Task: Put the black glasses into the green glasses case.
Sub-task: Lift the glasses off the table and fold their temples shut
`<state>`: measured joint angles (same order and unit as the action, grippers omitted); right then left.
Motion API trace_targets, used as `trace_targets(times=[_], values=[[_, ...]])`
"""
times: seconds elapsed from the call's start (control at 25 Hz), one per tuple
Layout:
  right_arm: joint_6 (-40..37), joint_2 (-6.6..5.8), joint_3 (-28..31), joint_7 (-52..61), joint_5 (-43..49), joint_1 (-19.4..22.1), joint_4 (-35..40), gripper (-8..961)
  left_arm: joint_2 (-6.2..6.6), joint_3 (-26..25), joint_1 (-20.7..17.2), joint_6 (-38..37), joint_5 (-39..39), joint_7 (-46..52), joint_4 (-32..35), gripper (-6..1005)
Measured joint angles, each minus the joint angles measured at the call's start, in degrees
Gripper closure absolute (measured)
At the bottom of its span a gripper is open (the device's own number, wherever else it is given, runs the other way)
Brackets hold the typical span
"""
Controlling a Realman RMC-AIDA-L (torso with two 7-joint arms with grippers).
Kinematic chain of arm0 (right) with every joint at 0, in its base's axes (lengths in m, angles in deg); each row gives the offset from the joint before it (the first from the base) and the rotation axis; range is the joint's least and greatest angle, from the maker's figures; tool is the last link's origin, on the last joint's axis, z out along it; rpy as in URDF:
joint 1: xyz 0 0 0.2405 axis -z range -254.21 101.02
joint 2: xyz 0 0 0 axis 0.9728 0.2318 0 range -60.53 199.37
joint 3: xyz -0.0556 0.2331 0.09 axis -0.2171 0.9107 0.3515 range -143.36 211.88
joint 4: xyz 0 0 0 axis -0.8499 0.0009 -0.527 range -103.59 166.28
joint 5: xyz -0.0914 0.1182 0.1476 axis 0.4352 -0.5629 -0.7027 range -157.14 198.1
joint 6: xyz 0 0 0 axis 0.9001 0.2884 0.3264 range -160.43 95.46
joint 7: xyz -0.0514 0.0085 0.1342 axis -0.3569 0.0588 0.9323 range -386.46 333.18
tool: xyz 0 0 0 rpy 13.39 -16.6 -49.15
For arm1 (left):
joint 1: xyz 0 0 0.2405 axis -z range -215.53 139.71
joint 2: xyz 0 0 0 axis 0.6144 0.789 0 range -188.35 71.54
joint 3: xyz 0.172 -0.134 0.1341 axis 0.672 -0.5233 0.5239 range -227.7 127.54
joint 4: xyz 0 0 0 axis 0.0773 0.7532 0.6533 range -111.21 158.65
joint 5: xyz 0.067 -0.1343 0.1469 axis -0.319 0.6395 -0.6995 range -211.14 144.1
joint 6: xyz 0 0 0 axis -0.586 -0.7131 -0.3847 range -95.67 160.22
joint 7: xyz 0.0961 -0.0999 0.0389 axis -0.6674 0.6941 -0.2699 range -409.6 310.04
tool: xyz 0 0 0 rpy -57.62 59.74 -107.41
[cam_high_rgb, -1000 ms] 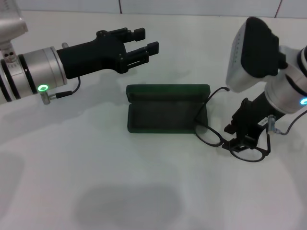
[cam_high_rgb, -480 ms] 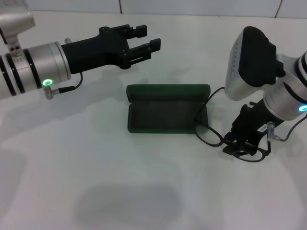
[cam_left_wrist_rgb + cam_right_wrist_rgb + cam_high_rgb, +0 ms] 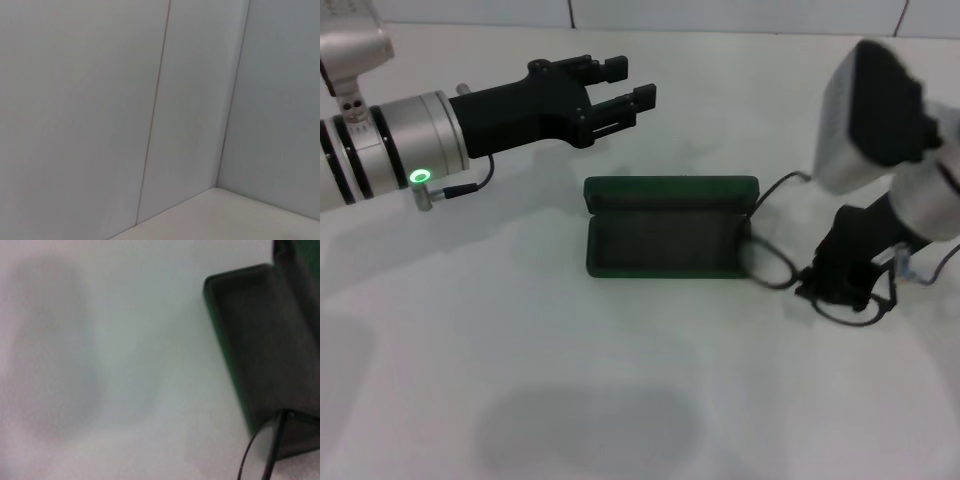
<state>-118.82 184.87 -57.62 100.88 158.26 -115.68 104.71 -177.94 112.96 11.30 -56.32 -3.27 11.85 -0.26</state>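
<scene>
My right gripper [image 3: 840,285] is down at the black glasses [image 3: 820,290], clamped on the frame just right of the green glasses case [image 3: 670,228], which lies open on the white table [image 3: 520,380]. My left gripper [image 3: 620,100] hovers with fingers apart, beyond the case's far left corner.

Table [image 3: 520,350]: smooth, matt white surface, soft shadows only. Green glasses case [image 3: 670,190]: hard shell, dull satin green outside; lining dark and matt, felt-like. Black glasses [image 3: 775,265]: thin black frame, slight sheen, clear lenses. Left claw [image 3: 625,95]: matt black plastic on a brushed metal wrist. Right claw [image 3: 840,290]: matt black; glossy white housing at 12 o'clock of it.
</scene>
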Motion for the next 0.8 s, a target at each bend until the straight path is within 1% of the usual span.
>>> trace_targets(times=[0.04,0.12,0.2,0.32,0.36,0.4,0.44,0.48,0.52,0.56,0.6,0.68,0.8], values=[[-0.4,-0.03,1.2,-0.4,0.0,0.7,1.0,818,0.0,0.0,0.0,0.0,0.0,0.0,0.0,444],[-2.1,0.1,6.8,-3.3,-1.3,3.4,4.8,846,0.03,0.0,-0.1,-2.2,0.0,0.4,0.4,445],[-3.1,0.34,12.4,-7.8,-5.1,6.5,7.1,860,0.05,0.0,-0.2,-4.1,0.0,0.8,0.5,446],[-2.9,0.47,19.5,-18.4,-15.9,11.0,5.7,859,0.06,0.0,-0.3,-8.3,0.2,1.9,0.5,447],[-2.9,0.47,19.5,-18.4,-15.9,11.0,5.7,859,0.07,0.0,-0.3,-9.4,0.3,2.4,0.5,447],[-2.6,0.53,22.8,-27.1,-23.9,13.5,1.8,859,0.1,0.0,-0.3,-10.9,0.4,3.1,0.5,448],[-2.6,0.42,24.7,-37.1,-32.4,15.3,-4.2,859,0.12,0.0,-0.1,-12.0,0.5,3.7,0.5,448],[-2.6,0.28,25.5,-41.9,-36.3,15.9,-7.7,859,0.15,0.0,0.1,-13.3,0.6,4.8,0.6,449],[-2.9,0.12,26.1,-49.2,-41.5,16.6,-12.4,858,0.15,0.0,0.1,-13.3,0.6,4.8,0.6,449],[-3.3,-0.05,26.5,-55.1,-45.5,16.7,-17.5,858,0.19,0.0,0.5,-14.8,0.7,6.4,0.6,450],[-3.8,-0.13,26.8,-60.7,-48.7,16.6,-21.9,858,0.28,0.0,1.3,-16.4,0.6,8.8,0.7,450],[-4.4,-0.2,27.0,-69.4,-51.6,16.1,-28.2,858,0.42,0.0,2.6,-17.7,0.0,11.5,0.7,451],[-4.7,-0.2,26.6,-75.1,-51.7,15.8,-31.2,857,0.74,0.0,5.5,-19.1,-2.7,16.5,1.0,451]])
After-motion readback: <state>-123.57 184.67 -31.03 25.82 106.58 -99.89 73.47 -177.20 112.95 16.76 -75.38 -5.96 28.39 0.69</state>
